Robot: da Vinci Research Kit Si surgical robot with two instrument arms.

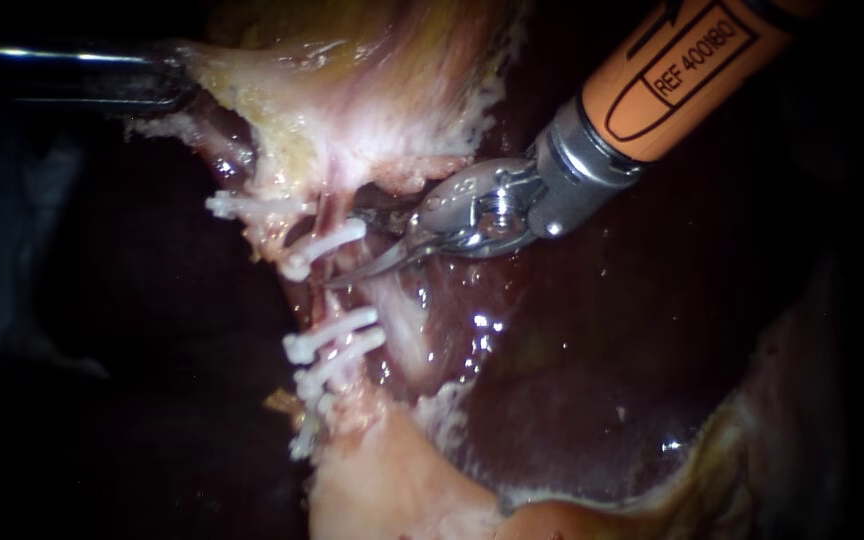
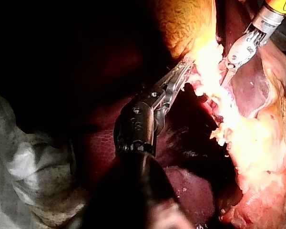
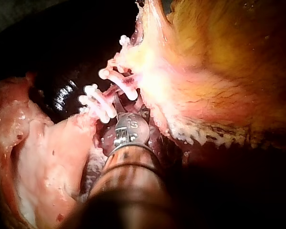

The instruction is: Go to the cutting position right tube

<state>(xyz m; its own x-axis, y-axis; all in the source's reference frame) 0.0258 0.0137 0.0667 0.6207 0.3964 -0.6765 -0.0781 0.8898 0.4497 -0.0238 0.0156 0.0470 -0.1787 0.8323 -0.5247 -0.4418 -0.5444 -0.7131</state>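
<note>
My right instrument [image 1: 349, 248], on an orange shaft, comes in from the upper right. Its two thin curved blades stand open, with their tips at a thin reddish tube [image 1: 326, 212]. The tips lie between an upper white clip [image 1: 323, 244] and two lower clips [image 1: 334, 336]. I cannot tell whether the tube sits fully between the blades. My left instrument [image 1: 177, 85] is shut on the pale edge of the gallbladder [image 1: 352, 110] and holds it up. In the left wrist view those jaws [image 2: 183, 72] clamp pale tissue. In the right wrist view a blade shows beyond the instrument's own wrist [image 3: 129, 130], reaching in between the clips [image 3: 99, 106].
Dark liver [image 1: 602, 350] lies to the right and below. Another white clip [image 1: 252, 206] sits left of the tube, and a pale band of tissue [image 1: 400, 315] runs down beside it. Pale fatty tissue [image 1: 392, 480] lies at the bottom.
</note>
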